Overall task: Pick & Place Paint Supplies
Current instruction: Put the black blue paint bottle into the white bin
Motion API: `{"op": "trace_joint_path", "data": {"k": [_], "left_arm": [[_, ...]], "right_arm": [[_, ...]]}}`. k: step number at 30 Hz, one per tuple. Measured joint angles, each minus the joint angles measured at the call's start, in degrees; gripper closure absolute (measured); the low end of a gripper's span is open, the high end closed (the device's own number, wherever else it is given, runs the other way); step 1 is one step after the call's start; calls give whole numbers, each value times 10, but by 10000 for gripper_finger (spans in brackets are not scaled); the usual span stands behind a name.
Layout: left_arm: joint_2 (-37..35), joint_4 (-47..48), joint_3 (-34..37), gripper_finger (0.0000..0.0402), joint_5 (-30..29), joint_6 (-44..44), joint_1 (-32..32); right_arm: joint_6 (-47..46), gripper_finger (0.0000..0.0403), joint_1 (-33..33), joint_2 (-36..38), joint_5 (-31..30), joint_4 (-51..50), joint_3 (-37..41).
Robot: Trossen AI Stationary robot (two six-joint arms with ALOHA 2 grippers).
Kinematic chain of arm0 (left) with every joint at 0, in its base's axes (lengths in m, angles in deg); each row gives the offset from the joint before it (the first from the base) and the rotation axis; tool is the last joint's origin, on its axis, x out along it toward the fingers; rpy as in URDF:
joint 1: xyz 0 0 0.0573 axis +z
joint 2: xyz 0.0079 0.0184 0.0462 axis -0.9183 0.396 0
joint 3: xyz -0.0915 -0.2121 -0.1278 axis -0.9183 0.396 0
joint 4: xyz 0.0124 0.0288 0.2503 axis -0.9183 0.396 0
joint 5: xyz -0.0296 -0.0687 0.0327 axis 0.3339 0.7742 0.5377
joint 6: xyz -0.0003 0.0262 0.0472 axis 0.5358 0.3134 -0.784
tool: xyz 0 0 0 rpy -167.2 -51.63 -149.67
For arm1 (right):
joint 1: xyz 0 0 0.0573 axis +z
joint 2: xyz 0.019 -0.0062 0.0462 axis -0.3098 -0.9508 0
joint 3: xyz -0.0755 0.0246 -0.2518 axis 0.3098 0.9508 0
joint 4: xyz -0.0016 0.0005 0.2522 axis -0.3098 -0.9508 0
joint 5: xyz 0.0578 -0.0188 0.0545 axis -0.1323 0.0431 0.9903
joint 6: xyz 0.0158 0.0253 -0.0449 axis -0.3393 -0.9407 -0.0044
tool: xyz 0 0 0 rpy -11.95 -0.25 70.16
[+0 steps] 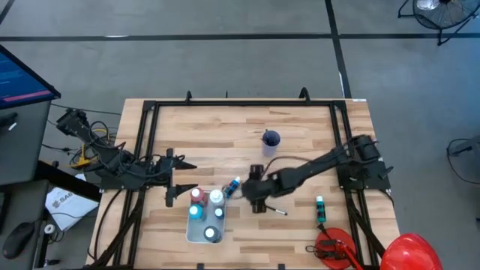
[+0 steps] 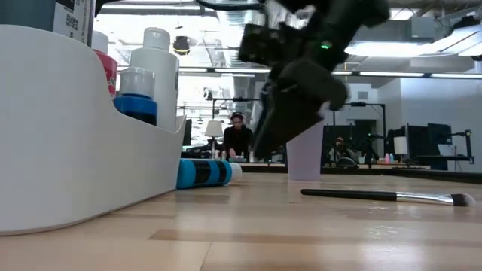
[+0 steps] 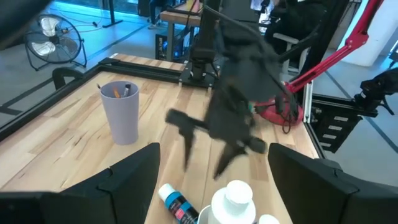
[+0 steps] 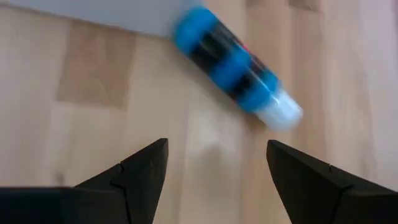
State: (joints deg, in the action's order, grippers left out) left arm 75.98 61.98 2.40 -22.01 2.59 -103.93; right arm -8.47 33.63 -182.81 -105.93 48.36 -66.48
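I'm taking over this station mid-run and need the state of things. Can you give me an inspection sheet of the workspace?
Surface: wooden table in a black frame.
Job's things: white caddy holding several bottles; blue bottle lying on its side beside the caddy; brush lying flat; teal bottle near the right edge.
Clutter: lilac cup; red helmet-like thing at the right front corner.
Tools: right tool open, just above the lying blue bottle; left tool open, waiting beside the caddy.
Cables: bundle at the left arm's base.
Surroundings: monitor on the left; people seated in the room behind.
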Motion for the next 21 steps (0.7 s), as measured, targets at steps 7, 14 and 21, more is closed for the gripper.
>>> {"op": "trace_joint_path", "data": {"k": [7,14,21], "left_arm": [[0,-2,0,110,-1,-11,4],[3,-10,0,110,-1,-11,9],[4,-11,0,110,-1,-15,9]], "right_arm": [[70,137,-52,95,76,227,162],[100,137,-121,97,194,320,221],[96,137,-144,97,220,382,224]]}}
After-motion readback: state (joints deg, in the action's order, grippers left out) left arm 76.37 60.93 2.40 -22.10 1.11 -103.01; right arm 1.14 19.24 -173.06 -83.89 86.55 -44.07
